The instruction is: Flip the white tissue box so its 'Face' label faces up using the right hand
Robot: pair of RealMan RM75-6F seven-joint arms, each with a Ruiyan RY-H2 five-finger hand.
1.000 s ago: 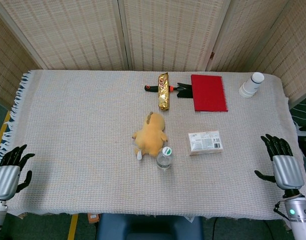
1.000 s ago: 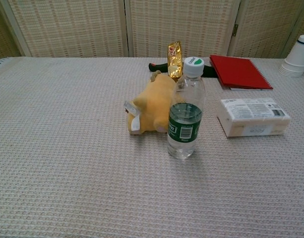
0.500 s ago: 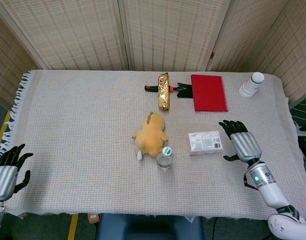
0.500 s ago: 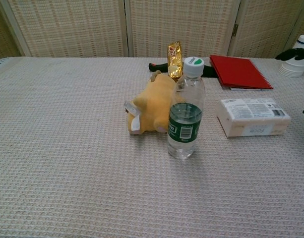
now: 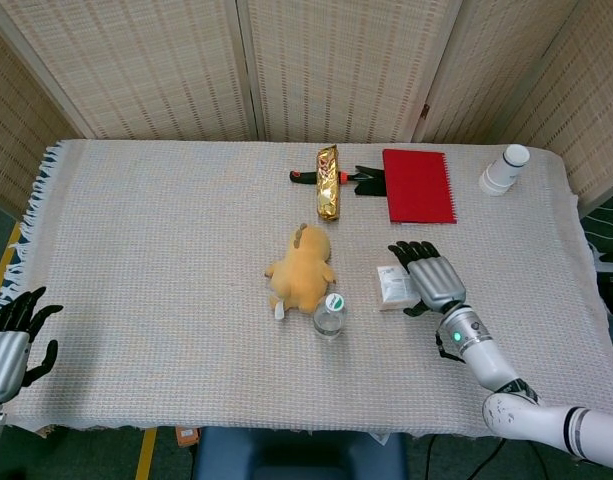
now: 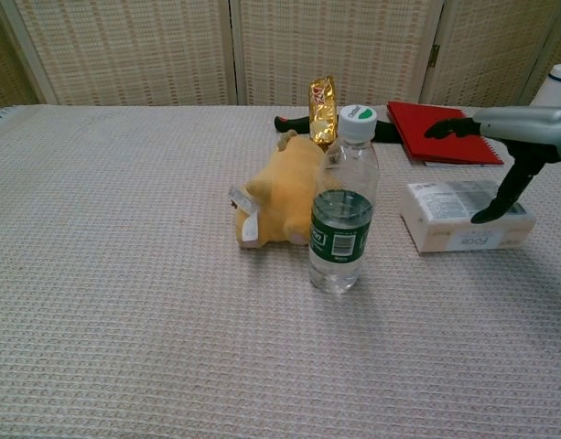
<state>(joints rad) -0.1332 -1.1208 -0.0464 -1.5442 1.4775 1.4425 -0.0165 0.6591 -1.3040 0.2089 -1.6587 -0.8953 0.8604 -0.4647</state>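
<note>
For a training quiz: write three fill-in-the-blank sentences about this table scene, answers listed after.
1. The right hand hovers over the white ____.
2. The plastic bottle has a ____ label and stands upright beside the yellow plush toy.
3. The gold packet lies left of the ____ notebook.

Answers: tissue box; green; red

Both hands share one build: a silver-grey ribbed metal back with black fingers. On the right hand (image 5: 433, 280), the silver back narrows into a grey wrist cuff carrying a small green light. Behind the cuff runs a white, rounded forearm, ending in what looks like a dark band near the frame's corner. The left hand (image 5: 8, 350) has the same silver back and black fingers; its wrist is mostly cut off.
</note>
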